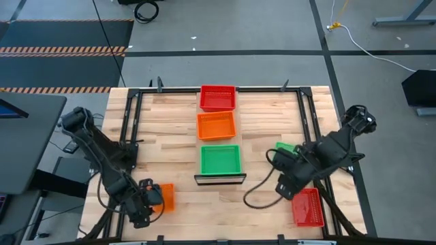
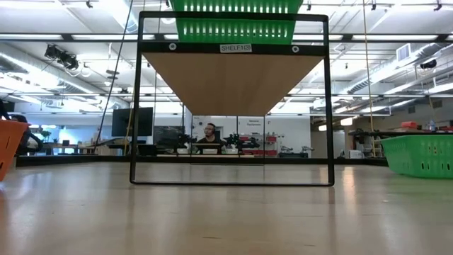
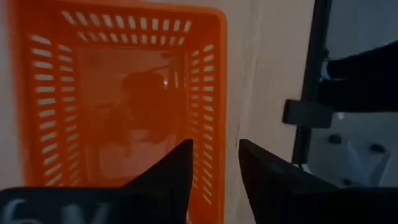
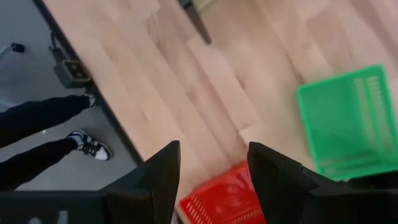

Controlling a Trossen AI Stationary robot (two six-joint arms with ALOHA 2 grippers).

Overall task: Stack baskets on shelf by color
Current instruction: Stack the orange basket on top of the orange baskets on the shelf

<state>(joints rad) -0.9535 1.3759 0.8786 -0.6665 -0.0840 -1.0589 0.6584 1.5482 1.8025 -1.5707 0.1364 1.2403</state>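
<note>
While I line up: left hand released, fingers astride the near side wall.
Orange basket: directly ahead, lengthwise away.
Right hand: released, moving.

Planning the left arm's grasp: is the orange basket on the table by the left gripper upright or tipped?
Upright. In the left wrist view the orange basket shows its open mouth and solid floor, with the open left gripper straddling its near wall.

shelf baskets: red | orange | green | tabletop: pale slatted wood
</note>
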